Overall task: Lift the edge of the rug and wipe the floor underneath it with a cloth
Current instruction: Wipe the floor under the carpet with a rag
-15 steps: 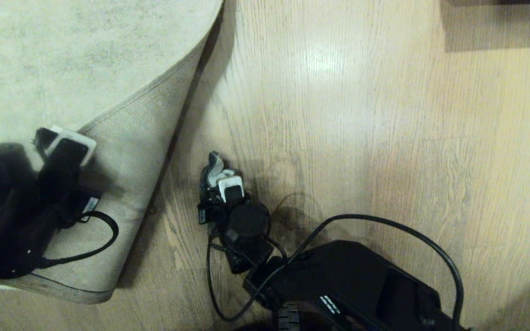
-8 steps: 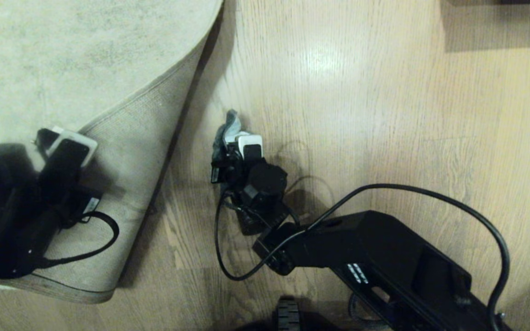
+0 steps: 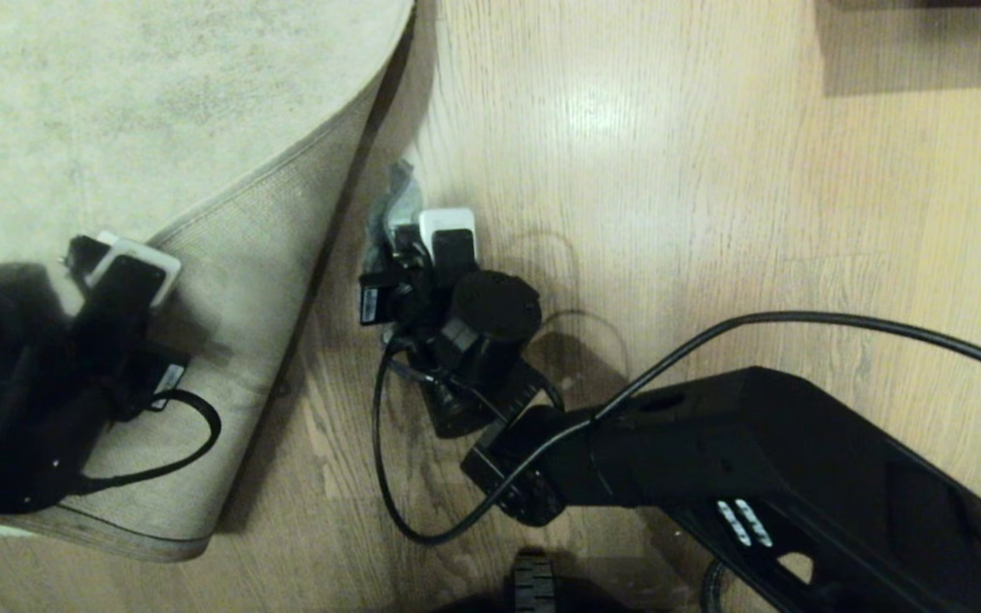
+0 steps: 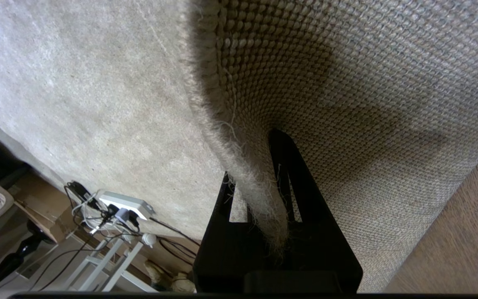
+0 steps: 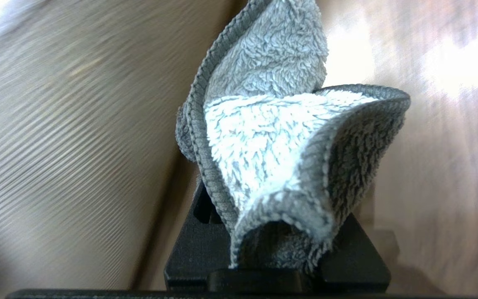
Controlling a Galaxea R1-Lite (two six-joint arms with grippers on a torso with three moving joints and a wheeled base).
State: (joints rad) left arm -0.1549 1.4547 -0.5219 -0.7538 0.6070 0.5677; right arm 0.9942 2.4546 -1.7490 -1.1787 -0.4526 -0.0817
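Note:
The pale grey-beige rug (image 3: 116, 102) lies at the left, its corner folded back so the woven backing (image 3: 252, 281) faces up. My left gripper (image 3: 120, 260) is shut on the rug edge (image 4: 222, 137), whose frayed border runs between the black fingers (image 4: 301, 187). Above the bared wood floor (image 3: 669, 213) beside the fold, my right gripper (image 3: 422, 230) is shut on the grey cloth (image 3: 397, 200). The cloth (image 5: 280, 137) bunches out of the jaws and hides the fingertips. It hangs close to the fold's shadowed edge.
A dark piece of furniture (image 3: 925, 34) stands at the far right. The right arm's black cable (image 3: 388, 477) loops over the floor near me. Beyond the rug, the left wrist view shows a power strip (image 4: 123, 203) with tangled cords and white rack legs (image 4: 110, 265).
My right gripper has carried the cloth over the floor away from me and slightly left, up to the rug's fold. The left gripper and the lifted rug edge have stayed put.

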